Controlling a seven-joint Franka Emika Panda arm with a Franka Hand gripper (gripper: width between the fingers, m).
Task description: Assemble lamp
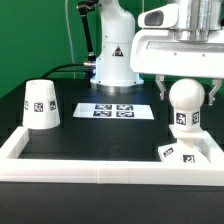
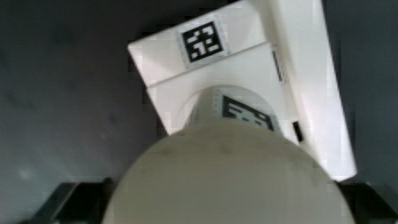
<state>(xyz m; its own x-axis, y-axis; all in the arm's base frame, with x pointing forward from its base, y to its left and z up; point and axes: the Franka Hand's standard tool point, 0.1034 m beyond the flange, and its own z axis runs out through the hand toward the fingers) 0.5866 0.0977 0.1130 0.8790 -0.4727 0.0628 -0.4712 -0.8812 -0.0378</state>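
Note:
The white ball-topped bulb (image 1: 185,103) stands upright over the flat square base (image 1: 190,153) at the exterior view's right; I cannot tell if its foot touches the base. My gripper (image 1: 186,90) is shut on the bulb's ball top, one finger on each side. In the wrist view the ball (image 2: 222,175) fills the foreground between my gripper's (image 2: 222,202) dark fingers (image 2: 80,200). The tagged base (image 2: 294,60) lies beyond it. The tapered cup-shaped shade (image 1: 40,105) stands mouth down at the exterior view's left, apart from the gripper.
The marker board (image 1: 112,110) lies flat at the middle back of the black table. A low white wall (image 1: 100,177) runs along the table's front and sides. The robot's white pedestal (image 1: 112,55) stands behind the marker board.

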